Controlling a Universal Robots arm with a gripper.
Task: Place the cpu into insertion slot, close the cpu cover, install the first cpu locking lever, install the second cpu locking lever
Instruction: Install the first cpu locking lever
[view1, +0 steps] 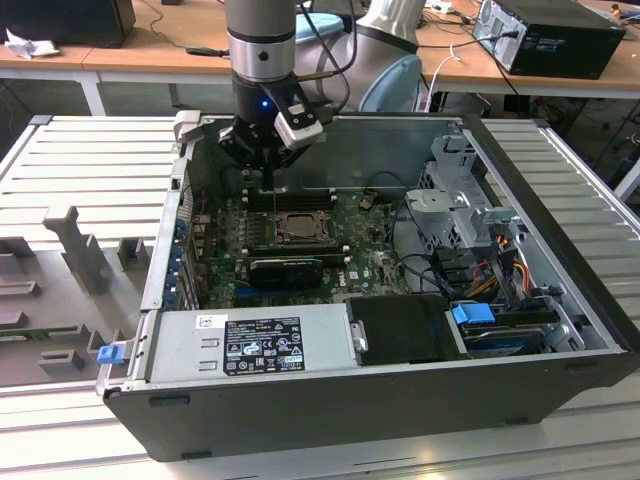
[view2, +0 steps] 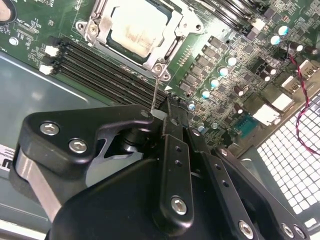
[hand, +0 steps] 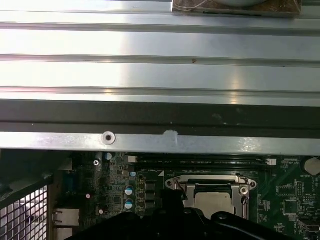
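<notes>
The cpu (view2: 132, 27) lies in the insertion slot (view1: 298, 228), pale face up, and also shows in the first wrist view (hand: 215, 200). The silvery cpu cover (view2: 97, 22) is down around it, framing the chip. A thin wire locking lever (view2: 155, 90) rises from the socket's corner screw to my gripper (view2: 170, 107). The fingers are shut into one narrow black bar, and the lever's free end meets their tip. The lever is not clamped. In the exterior view the gripper (view1: 268, 183) hangs just behind the socket, over the board's far edge.
Black memory slots (view2: 100, 65) run beside the socket. A long black ribbed card (view1: 287, 268) lies in front of it. The power supply (view1: 250, 345), the drive cage (view1: 460, 200) and loose cables (view1: 440, 260) fill the case. The case's rim (hand: 170, 142) is close behind the gripper.
</notes>
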